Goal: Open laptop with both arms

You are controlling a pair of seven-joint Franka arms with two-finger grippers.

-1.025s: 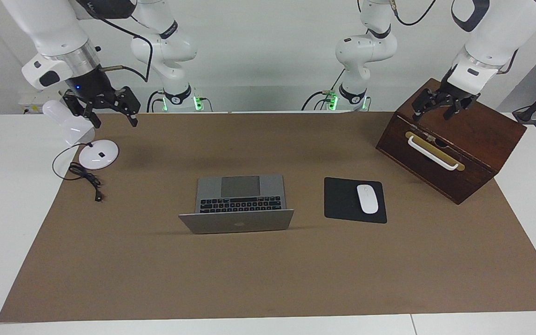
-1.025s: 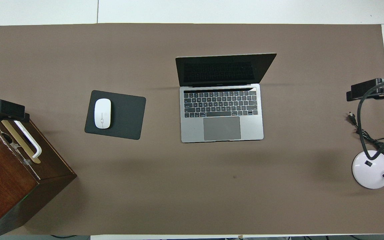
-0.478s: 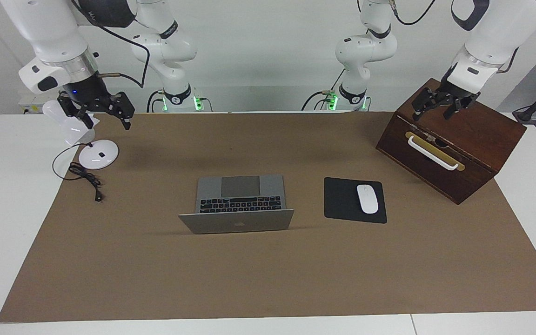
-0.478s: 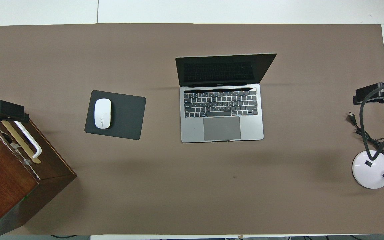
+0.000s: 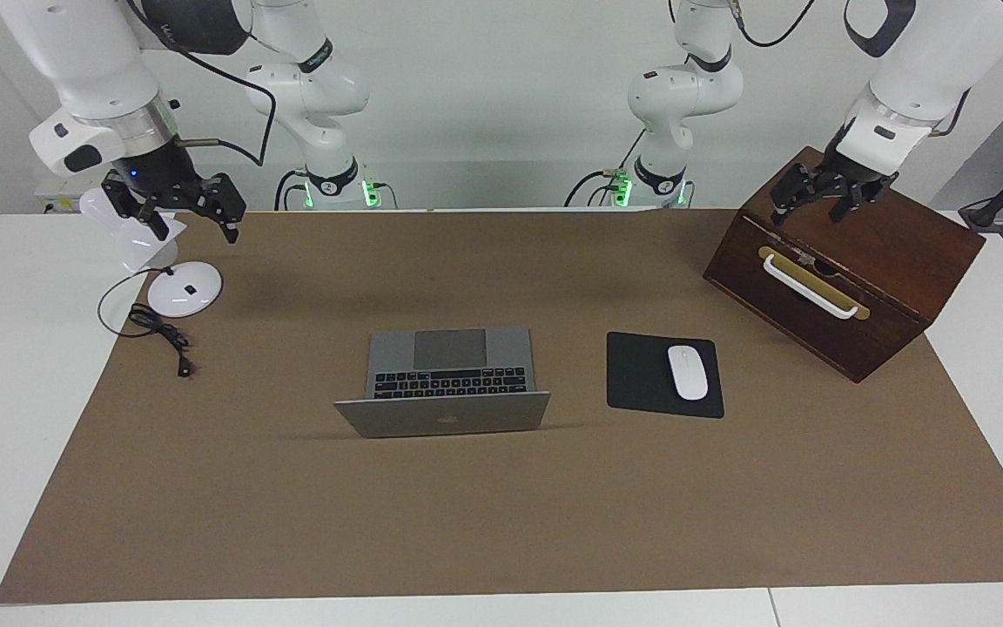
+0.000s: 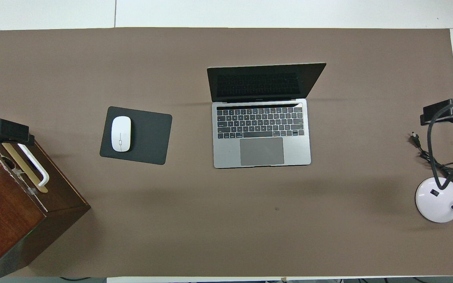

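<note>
The laptop [image 5: 447, 380] stands open near the middle of the brown mat [image 5: 501, 522], its lid up and the dark screen [image 6: 264, 81] turned toward the robots, with black keys and grey trackpad [image 6: 261, 151] lying bare on the nearer half. Nothing touches it.

Beside it, toward the left arm's end of the table, lies a black mouse pad [image 5: 641, 376] with a white mouse [image 5: 688, 372] resting on it (the mouse sits on the part of the pad closer to the wooden box). Still closer to that end, and nearer to the robots, a dark wooden box [image 5: 850, 261] sits skewed on the mat's corner; its drawer front carries a white handle [image 5: 811, 285] on a brass plate, and the drawer is shut, so its contents cannot be seen.

The left gripper [image 5: 819, 202] hangs over the top of the box, fingers spread apart and holding nothing.

Toward the right arm's end stands a white desk lamp [image 5: 184, 289] with its black cord [image 5: 158, 331] coiled on the mat beside its round base. The right gripper [image 5: 191, 216] is in the air over the lamp, its fingers apart and empty, well apart from the laptop.
</note>
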